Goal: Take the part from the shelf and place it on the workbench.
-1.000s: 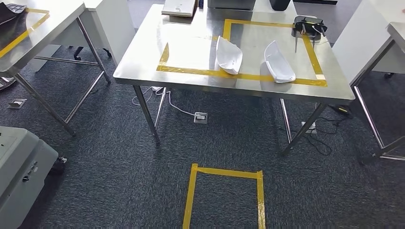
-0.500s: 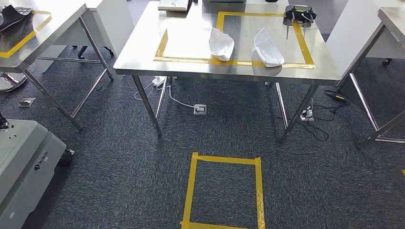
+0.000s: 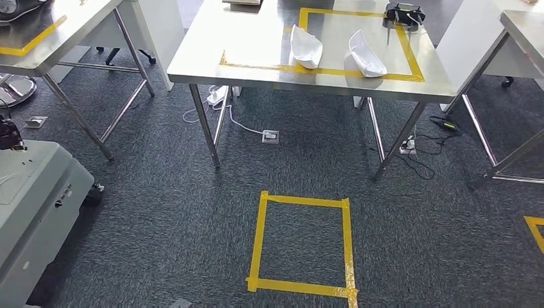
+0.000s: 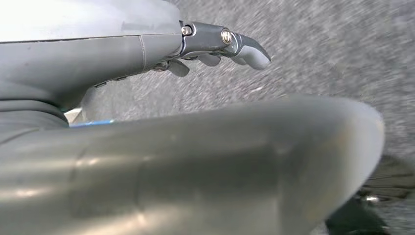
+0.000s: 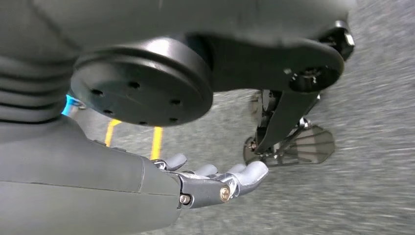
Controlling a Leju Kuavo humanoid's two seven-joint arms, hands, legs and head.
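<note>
Two white curved shell parts lie side by side on the steel workbench, inside a rectangle of yellow tape. My left hand hangs above the dark carpet with its fingers stretched out and nothing in it. My right hand also hangs over the carpet, fingers spread and lightly curved, holding nothing. Both hands are far from the workbench.
A yellow tape square marks the carpet in front of the bench. A grey machine stands at the near left. Steel tables flank the bench at left and right. A black device sits on the bench's far corner; cables and a socket lie below.
The whole picture has shifted as the camera moved: the bench now sits higher and farther, and the floor square shows whole. The white parts keep their places on the bench.
</note>
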